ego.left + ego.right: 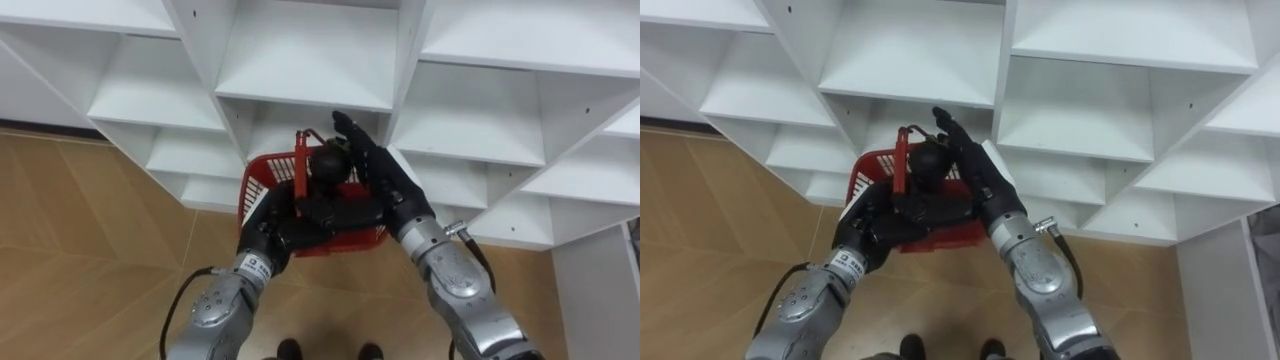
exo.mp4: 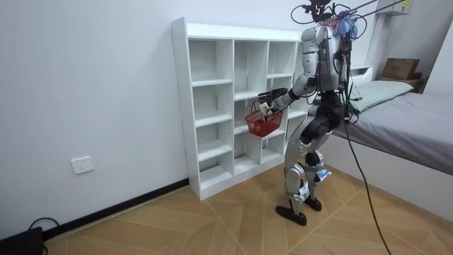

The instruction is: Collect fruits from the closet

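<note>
Left eye view, red plastic basket held before white wooden shelf unit, dark round fruit at its rim against right hand, whether gripped I cannot tell, left hand closed around the basket's raised handle; room view, robot standing facing shelves, both arms raised forward.
</note>
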{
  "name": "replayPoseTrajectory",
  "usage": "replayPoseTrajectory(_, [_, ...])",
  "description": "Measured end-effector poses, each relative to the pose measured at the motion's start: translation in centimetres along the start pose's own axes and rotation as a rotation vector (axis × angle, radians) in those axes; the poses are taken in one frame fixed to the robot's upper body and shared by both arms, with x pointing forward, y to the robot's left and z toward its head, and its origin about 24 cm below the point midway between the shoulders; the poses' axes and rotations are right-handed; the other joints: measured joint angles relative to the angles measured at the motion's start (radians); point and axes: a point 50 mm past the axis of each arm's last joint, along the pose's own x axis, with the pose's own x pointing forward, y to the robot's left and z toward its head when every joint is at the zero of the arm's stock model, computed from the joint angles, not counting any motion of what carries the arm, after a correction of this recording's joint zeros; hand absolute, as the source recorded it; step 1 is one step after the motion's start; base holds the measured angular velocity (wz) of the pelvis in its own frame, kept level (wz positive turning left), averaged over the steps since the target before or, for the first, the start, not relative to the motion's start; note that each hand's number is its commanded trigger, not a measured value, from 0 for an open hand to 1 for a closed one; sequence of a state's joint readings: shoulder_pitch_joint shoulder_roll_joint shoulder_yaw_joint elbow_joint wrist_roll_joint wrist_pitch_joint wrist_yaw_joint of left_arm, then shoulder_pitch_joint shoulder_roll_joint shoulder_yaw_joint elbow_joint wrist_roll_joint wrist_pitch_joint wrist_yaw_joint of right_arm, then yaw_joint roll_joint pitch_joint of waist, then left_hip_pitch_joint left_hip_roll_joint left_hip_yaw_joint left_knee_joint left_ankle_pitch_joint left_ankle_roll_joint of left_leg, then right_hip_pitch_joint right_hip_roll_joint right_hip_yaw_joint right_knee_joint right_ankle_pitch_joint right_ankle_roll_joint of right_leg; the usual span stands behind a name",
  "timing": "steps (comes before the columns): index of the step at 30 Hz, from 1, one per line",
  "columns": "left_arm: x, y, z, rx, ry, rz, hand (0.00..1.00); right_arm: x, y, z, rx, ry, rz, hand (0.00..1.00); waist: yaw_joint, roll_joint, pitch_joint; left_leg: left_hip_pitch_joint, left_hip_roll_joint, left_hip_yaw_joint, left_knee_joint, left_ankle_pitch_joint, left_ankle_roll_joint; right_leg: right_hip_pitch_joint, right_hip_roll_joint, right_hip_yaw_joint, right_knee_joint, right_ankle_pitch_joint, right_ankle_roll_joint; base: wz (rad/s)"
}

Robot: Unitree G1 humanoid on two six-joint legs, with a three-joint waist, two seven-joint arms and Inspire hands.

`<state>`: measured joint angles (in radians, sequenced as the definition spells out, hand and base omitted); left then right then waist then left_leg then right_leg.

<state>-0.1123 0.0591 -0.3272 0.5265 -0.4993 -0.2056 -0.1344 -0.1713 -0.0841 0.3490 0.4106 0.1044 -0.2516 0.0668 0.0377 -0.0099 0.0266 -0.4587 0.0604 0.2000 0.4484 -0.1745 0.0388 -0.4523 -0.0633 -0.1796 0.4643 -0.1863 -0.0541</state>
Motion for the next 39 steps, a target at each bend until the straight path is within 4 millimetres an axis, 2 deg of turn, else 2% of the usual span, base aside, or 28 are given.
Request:
replayPoseTrajectory(7, [0.1, -0.1, 0.1, 0.025, -0.008, -0.004, 1.0, 0.0, -0.4, 0.4, -0.047, -0.019, -0.007, 0.0, 0.026, 0.012, -0.0072, -0.003, 0.006, 0.001, -0.004, 0.0, 0.0, 0.0, 0.011, 0.006, -0.019, 0.014, 0.0, -0.04])
replayPoseTrajectory(16, [0.0, 0.1, 0.3, 0.08, -0.012, -0.006, 1.0, 0.1, -0.3, 1.2, -0.072, -0.056, 0.002, 0.0, 0.047, 0.013, -0.0068, -0.001, 0.005, 0.001, -0.008, 0.0, -0.001, 0.0, 0.01, 0.007, -0.02, 0.013, 0.0, 0.0])
replayPoseTrajectory(25, [-0.2, 0.7, 0.4, 0.175, -0.007, -0.008, 1.0, -0.1, -0.9, 1.0, -0.105, -0.047, 0.0, 0.0, 0.048, 0.015, -0.0055, -0.001, 0.003, 0.001, -0.019, 0.001, -0.001, 0.001, 0.01, 0.006, -0.032, 0.014, 0.001, 0.0])
replayPoseTrajectory(39, [-0.3, 0.8, 0.7, 0.183, -0.03, 0.008, 1.0, -0.2, -1.2, 1.0, -0.117, -0.047, -0.017, 0.0, 0.04, 0.013, -0.0041, 0.0, -0.004, 0.001, -0.035, 0.001, -0.001, -0.001, 0.007, 0.007, -0.036, 0.011, 0.005, 0.0])
